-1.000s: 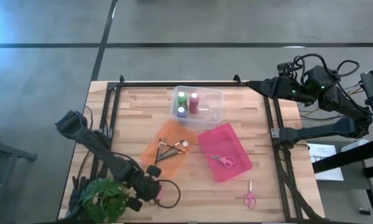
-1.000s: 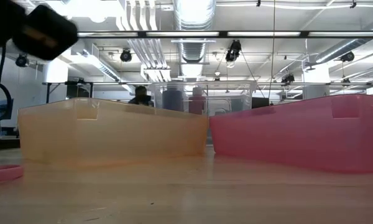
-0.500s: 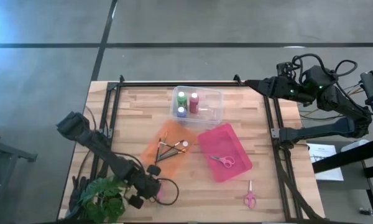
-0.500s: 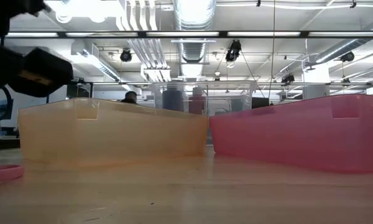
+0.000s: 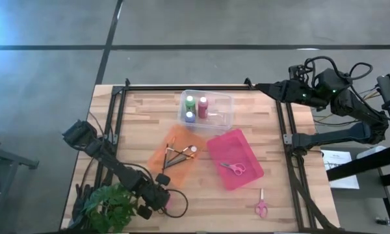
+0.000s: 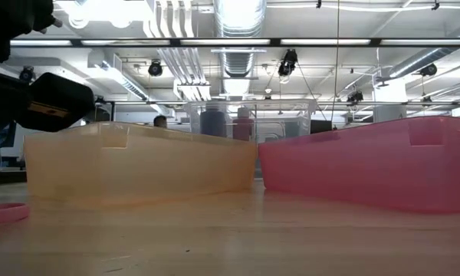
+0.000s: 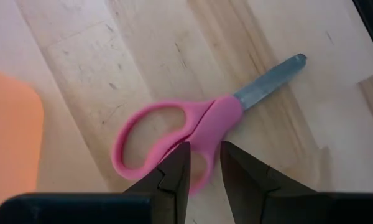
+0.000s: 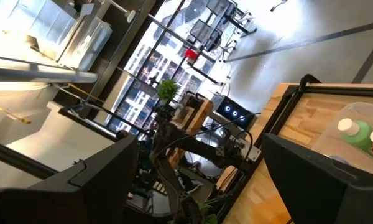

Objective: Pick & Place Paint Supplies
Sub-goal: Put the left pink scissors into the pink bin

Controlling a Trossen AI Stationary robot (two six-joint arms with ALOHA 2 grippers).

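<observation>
Green [image 5: 190, 102], pink-red [image 5: 203, 106] and blue [image 5: 190, 117] paint bottles stand upright in a clear bin [image 5: 222, 110] near the table's far edge. Several thin paintbrushes [image 5: 180, 155] lie in a shallow orange tray [image 5: 157, 156]. My left gripper [image 5: 157, 195] hovers near the table's near-left corner, raised off the wood in the low view [image 6: 50, 100]. It is narrowly open above the handle of pink scissors [image 7: 199, 124] lying flat on the table. My right gripper [image 5: 265, 87] waits open near the far edge, left of the far-right corner.
A pink tray [image 5: 247, 153] right of the orange tray holds one pair of scissors [image 5: 232, 168]. Another pink pair [image 5: 261, 207] lies near the table's near edge. A green plant [image 5: 110, 207] sits at the near-left corner beside my left arm. Bare wood lies between the trays and the near edge.
My left gripper has come down toward the pink scissors at the table's near-left, dropping a good way in the low view, fast at first and then slowly. The scissors, trays and bottles have stayed put.
</observation>
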